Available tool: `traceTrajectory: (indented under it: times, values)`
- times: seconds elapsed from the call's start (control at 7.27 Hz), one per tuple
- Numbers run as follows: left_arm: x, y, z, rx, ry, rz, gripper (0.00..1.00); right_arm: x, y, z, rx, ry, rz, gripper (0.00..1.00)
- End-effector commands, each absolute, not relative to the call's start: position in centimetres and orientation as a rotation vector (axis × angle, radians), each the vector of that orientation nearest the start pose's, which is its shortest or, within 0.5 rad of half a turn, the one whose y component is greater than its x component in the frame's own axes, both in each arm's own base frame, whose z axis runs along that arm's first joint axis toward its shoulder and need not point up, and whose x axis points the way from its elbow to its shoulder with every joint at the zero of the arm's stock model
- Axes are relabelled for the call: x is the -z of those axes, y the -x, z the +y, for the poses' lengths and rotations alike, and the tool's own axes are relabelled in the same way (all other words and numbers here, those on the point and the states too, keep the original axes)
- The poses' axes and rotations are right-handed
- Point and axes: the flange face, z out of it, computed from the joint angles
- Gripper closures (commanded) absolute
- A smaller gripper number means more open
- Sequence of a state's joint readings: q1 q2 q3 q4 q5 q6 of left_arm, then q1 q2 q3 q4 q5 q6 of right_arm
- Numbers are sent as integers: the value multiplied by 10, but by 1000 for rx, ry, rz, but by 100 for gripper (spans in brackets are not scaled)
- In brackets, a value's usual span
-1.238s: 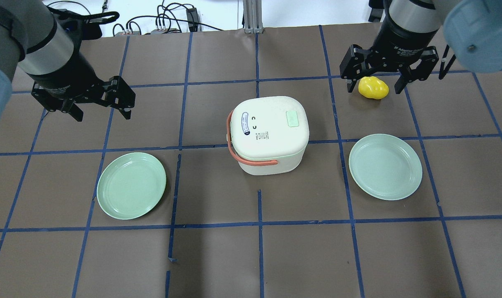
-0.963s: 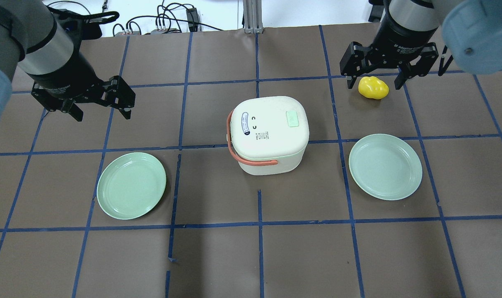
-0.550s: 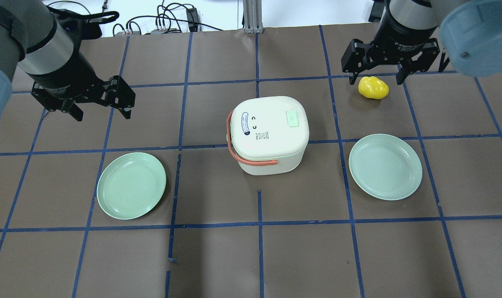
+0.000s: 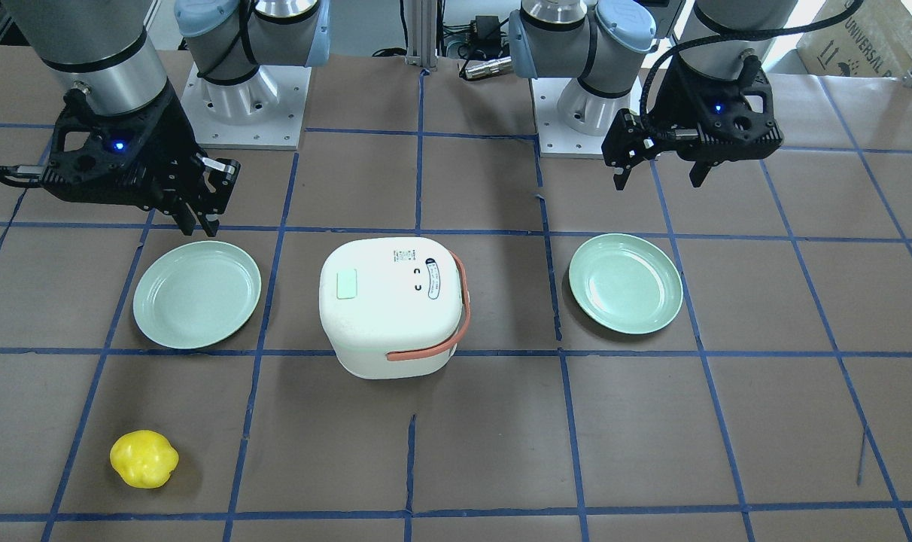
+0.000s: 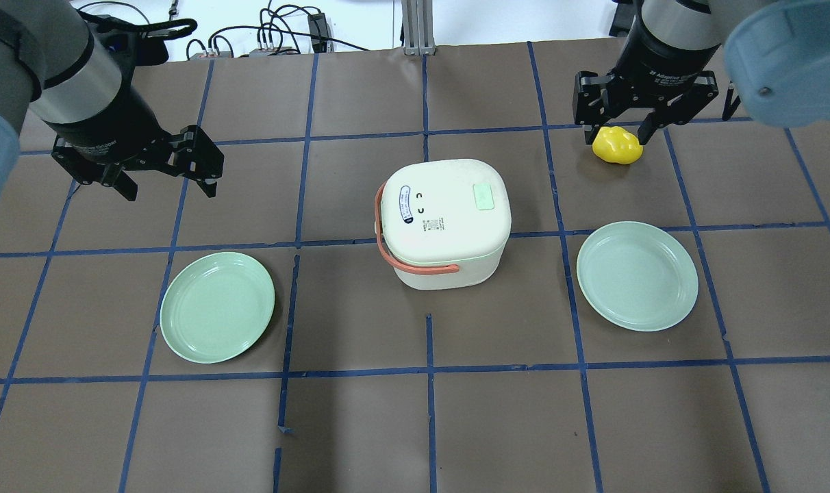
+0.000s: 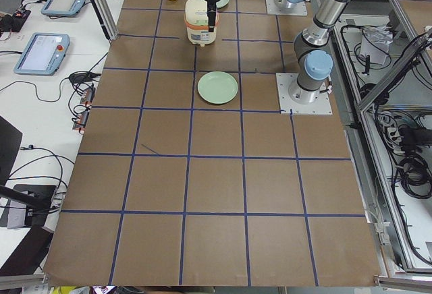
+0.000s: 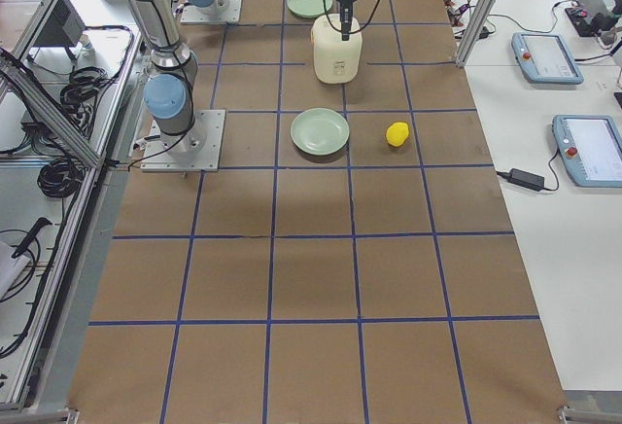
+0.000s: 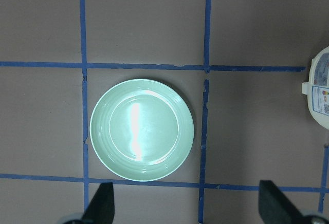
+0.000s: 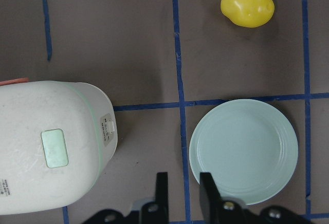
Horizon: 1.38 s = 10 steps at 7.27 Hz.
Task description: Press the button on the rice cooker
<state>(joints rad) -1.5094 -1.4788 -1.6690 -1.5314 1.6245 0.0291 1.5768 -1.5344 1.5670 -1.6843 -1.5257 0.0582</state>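
Observation:
The white rice cooker (image 5: 444, 222) with a salmon handle stands mid-table, lid closed; it also shows in the front view (image 4: 388, 305). Its pale green button (image 5: 484, 196) is on the lid, and shows in the right wrist view (image 9: 54, 148) too. My right gripper (image 9: 183, 190) hangs high to the cooker's right, over the near rim of the right plate, its fingers partly closed and still closing, on nothing. It also shows in the overhead view (image 5: 615, 135) and the front view (image 4: 200, 223). My left gripper (image 5: 167, 186) is wide open and empty, high over the table left of the cooker.
A green plate (image 5: 217, 307) lies left of the cooker and another (image 5: 637, 275) lies right of it. A yellow lemon-like object (image 5: 617, 146) lies on the far right of the table. Blue tape lines grid the brown table.
My right gripper's fingers have closed from wide open to less than half open, and the hand has shifted slightly. The left arm and the cooker have not moved.

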Motion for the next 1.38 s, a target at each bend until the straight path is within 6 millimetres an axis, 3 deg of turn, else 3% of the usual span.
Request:
traceTrajectory:
  times: [0.0,0.14,0.41,0.83,1.24]
  values:
    - [-487,100,-463,46,51,3086,0,-485,-161,-511,112,-34,2980,94]
    - [-487,100,-463,48,51,3086,0,-483,-180,-509,118,10,2943,94]
    - [-487,100,-463,48,51,3086,0,-461,-207,-526,118,67,2869,93]
    - [-487,100,-463,48,51,3086,0,-432,-216,-550,109,77,2815,92]
    - [-487,100,-463,46,51,3086,0,-409,-219,-561,56,76,2791,92]
